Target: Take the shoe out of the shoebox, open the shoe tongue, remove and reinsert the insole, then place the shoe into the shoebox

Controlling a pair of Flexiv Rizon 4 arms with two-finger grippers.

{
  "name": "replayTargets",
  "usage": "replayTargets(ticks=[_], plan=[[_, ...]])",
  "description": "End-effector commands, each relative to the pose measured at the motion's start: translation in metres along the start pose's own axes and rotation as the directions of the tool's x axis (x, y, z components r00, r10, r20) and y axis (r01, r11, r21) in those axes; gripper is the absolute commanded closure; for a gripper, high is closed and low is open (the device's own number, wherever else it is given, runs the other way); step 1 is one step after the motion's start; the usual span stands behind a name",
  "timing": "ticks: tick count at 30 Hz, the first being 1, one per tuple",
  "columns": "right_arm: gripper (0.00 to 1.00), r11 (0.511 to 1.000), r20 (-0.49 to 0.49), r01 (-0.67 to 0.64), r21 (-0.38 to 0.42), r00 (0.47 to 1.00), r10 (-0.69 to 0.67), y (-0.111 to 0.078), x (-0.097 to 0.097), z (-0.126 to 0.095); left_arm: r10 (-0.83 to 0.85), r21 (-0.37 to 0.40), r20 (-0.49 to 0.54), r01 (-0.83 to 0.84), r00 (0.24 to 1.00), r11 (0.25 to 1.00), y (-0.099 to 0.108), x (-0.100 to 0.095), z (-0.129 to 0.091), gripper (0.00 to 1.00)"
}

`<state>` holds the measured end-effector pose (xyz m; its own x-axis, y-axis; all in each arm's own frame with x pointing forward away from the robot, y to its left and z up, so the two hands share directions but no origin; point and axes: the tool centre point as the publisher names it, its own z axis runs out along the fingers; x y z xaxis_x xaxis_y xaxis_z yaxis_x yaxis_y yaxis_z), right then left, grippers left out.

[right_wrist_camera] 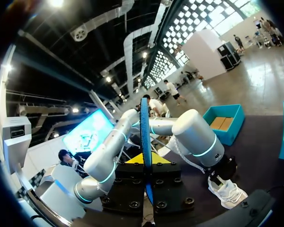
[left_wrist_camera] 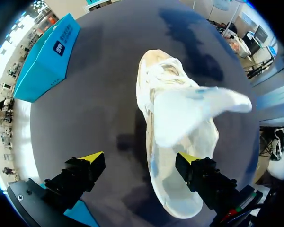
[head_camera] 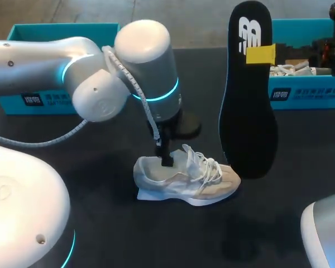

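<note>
A white and beige shoe (head_camera: 184, 178) lies on its sole on the dark table, toe to the right. My left gripper (head_camera: 166, 158) stands over its heel, open. In the left wrist view the left gripper (left_wrist_camera: 139, 158) has one finger at the heel opening of the shoe (left_wrist_camera: 175, 109) and the other over bare table. The tongue is lifted up. A black insole (head_camera: 248, 89) hangs upright above the table, right of the shoe. My right gripper (head_camera: 261, 54) is shut on it near its top. In the right wrist view the insole (right_wrist_camera: 145, 137) shows edge-on between the right gripper's (right_wrist_camera: 146, 160) fingers.
A teal shoebox (head_camera: 307, 92) with white paper inside stands at the back right. A second teal box (head_camera: 61, 30) stands at the back left, behind my left arm. Dark table surface lies in front of the shoe.
</note>
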<state>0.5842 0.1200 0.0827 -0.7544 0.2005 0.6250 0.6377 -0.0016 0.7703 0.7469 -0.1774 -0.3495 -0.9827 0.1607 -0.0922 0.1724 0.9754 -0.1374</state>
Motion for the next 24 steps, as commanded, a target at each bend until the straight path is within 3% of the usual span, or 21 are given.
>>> replayTargets(ticks=[1, 16, 19, 22, 24], plan=[[1.0, 1.0, -0.002, 0.0, 0.005, 1.0, 0.0, 0.004, -0.001, 0.003, -0.008, 0.014, -0.021, 0.008, 1.0, 1.0, -0.006, -0.001, 0.018, 0.05], [1.0, 1.0, -0.002, 0.0, 0.005, 1.0, 0.0, 0.004, -0.001, 0.003, -0.037, 0.013, -0.032, 0.038, 0.999, 0.999, -0.006, 0.003, 0.036, 0.37], [1.0, 1.0, -0.002, 0.0, 0.005, 1.0, 0.0, 0.004, -0.001, 0.003, -0.039, 0.011, -0.032, 0.039, 0.999, 0.999, -0.004, 0.004, 0.037, 0.59], [1.0, 1.0, -0.002, 0.0, 0.005, 1.0, 0.0, 0.004, -0.001, 0.003, -0.038, 0.008, -0.035, 0.039, 0.999, 0.999, -0.003, 0.004, 0.039, 1.0], [1.0, 1.0, -0.002, 0.0, 0.005, 1.0, 0.0, 0.004, -0.001, 0.003, -0.035, 0.009, -0.038, 0.035, 0.999, 0.999, -0.003, 0.004, 0.039, 1.0]])
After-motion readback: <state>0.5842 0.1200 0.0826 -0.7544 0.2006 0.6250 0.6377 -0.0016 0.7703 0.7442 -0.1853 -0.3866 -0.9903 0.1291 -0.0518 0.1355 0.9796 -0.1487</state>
